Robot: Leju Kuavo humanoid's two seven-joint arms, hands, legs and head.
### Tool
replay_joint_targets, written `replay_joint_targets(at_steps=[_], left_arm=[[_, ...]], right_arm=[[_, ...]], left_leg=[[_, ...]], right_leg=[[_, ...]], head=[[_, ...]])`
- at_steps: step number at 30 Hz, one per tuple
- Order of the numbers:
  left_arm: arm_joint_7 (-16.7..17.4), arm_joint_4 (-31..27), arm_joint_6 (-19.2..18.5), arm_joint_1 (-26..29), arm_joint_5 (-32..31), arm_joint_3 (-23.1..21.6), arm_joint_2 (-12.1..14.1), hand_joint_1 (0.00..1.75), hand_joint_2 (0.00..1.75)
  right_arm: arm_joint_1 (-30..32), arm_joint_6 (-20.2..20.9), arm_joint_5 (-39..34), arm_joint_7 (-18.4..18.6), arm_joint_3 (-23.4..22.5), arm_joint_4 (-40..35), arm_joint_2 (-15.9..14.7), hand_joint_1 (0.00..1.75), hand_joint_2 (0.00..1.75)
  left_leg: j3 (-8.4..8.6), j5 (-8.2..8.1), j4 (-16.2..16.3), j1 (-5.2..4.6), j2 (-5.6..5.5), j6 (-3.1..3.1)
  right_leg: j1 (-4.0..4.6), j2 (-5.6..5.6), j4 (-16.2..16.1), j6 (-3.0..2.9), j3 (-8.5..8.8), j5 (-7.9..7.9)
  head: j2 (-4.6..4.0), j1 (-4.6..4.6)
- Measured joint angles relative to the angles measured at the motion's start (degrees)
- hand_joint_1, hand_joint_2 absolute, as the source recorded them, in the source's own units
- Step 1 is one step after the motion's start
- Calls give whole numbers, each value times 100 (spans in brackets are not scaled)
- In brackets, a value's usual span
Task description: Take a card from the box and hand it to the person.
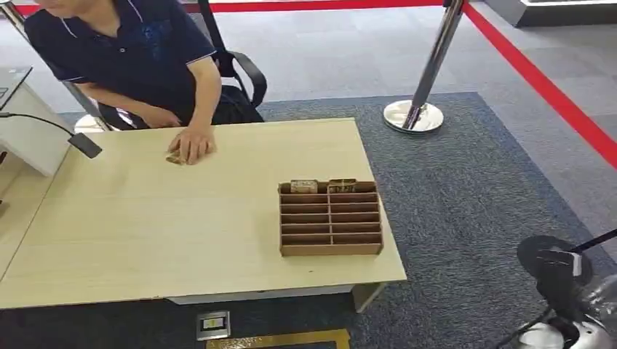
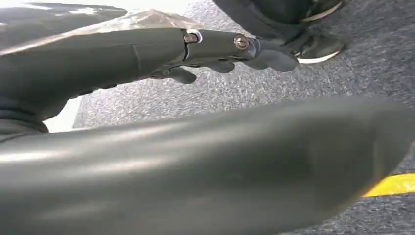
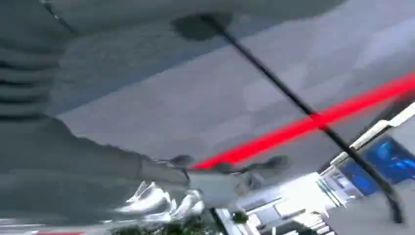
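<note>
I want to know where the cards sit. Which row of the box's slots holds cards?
The back row of the wooden box, nearest the person, holds the cards; the other rows look empty.

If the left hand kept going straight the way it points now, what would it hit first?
Probably the person's shoe on the grey carpet: the left hand points toward it, though depth is unclear.

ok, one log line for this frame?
stage: pre-reach | brown slotted cardboard box on light wooden table, cards in back row | person's hand on table | left hand empty over carpet | right hand blurred
</note>
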Motion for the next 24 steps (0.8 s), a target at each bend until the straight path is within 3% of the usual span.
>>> replay_joint_targets(at_steps=[2, 4, 5, 6, 8, 13, 14, 19, 24], left_arm=[[-70, -2, 0, 2, 9, 24, 2, 0, 0], [-133, 0, 0, -14, -28, 26, 7, 0, 0], [-174, 6, 0, -22, -50, 26, 11, 0, 0], [-231, 26, -11, -29, -87, 26, 18, 0, 175], [-345, 72, -105, -56, -118, 24, 31, 0, 175], [-560, 120, -402, -94, -35, 24, 39, 0, 175], [-603, 131, -470, -95, -26, 24, 42, 0, 175], [-706, 155, -605, -106, -57, 22, 55, 0, 175], [-756, 157, -638, -109, -20, 22, 61, 0, 175]], right_arm=[[-166, 84, 279, 418, -616, 1434, -229, 0, 175], [-233, 526, 268, 1057, -948, 2503, -358, 0, 175], [-234, 901, 129, 1470, -1171, 3094, -365, 0, 0], [-232, 1211, 13, 1849, -1372, 3551, -328, 0, 0], [-217, 1463, -49, 2291, -1693, 4224, -222, 0, 0], [-261, 1729, 50, 2286, -2025, 5084, -21, 0, 0], [-272, 1784, 59, 2213, -2049, 5178, -17, 0, 175], [-320, 1899, 96, 1862, -2093, 5431, -48, 0, 175], [-401, 2026, 251, 1740, -2091, 5556, -91, 0, 175]], left_leg=[[-3, 3, 0, -4, -8, 5], [0, 2, 0, -2, -4, 3], [-1, 2, -1, -2, -4, 3], [-1, 2, -3, 0, -4, 1], [-1, 1, -8, 6, 0, -5], [2, 6, -11, 7, 1, -19], [0, 6, -11, 6, 1, -20], [2, 8, -10, -1, 1, -17], [3, 8, -9, -4, 1, -16]], right_leg=[[-2, 0, -1, 9, 0, 0], [1, 0, -1, 7, -2, -2], [1, 0, -1, 4, -3, -3], [0, 0, 1, 2, -6, -4], [0, 0, 9, -8, -9, -8], [8, 0, 19, -20, -14, -15], [8, 0, 19, -20, -13, -15], [3, 0, 18, -15, -10, -10], [0, 0, 18, -15, -11, -9]], head=[[0, 0], [0, 2], [0, 2], [0, 0], [0, -2], [0, -2], [0, 0], [0, 2], [0, 0]])
